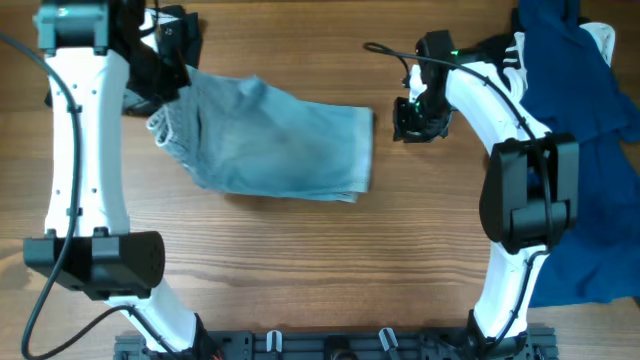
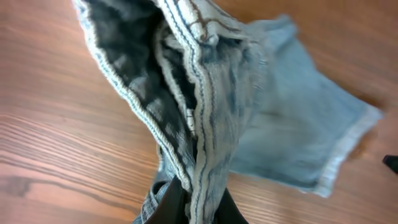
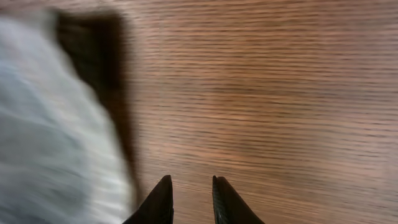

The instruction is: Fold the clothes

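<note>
Light-blue denim jeans (image 1: pixel 275 148) lie folded across the middle of the table, hem end to the right. My left gripper (image 1: pixel 168 85) is shut on the waistband end at the left and lifts it well clear of the table; in the left wrist view the bunched seam (image 2: pixel 202 124) runs between my fingers (image 2: pixel 198 208). My right gripper (image 1: pixel 412 122) hangs over bare wood just right of the hem, open and empty. In the right wrist view its fingers (image 3: pixel 189 193) are apart, with the blurred pale jeans (image 3: pixel 50 137) to the left.
A pile of navy garments (image 1: pixel 590 150) with a white one (image 1: pixel 598 38) lies along the right edge of the table. A black garment (image 1: pixel 180 35) sits at the top left behind my left arm. Bare wood shows at the front.
</note>
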{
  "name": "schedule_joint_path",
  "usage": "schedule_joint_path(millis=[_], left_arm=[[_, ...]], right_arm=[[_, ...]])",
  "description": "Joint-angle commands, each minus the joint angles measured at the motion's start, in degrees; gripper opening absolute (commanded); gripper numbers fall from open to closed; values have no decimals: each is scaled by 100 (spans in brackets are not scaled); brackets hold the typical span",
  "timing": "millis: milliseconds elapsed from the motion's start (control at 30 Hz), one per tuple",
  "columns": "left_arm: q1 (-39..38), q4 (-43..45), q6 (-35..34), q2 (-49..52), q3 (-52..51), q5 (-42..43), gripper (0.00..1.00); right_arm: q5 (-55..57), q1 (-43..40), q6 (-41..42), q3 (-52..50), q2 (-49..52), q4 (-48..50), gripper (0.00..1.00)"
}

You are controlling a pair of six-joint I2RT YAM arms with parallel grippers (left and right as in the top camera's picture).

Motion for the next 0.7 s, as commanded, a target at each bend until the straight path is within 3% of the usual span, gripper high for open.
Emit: schedule_joint_path(millis=[0, 200, 300, 600, 667], left_arm=[[26, -31, 201, -216, 439, -74, 4], [-361, 140, 199, -195, 431, 713, 6], [-758, 155, 201, -61, 393, 780, 17], [-1821, 339, 157, 1082, 389, 870, 9], [-1969, 382, 160, 1287, 389, 866, 12]], right_arm=[[31, 308, 96, -195, -79, 199, 22], [28, 636, 247, -337, -76, 588, 23], [31, 647, 282, -337, -79, 603, 23], [52, 645, 223, -337, -76, 616, 22], [50, 645, 225, -337, -76, 621, 23]])
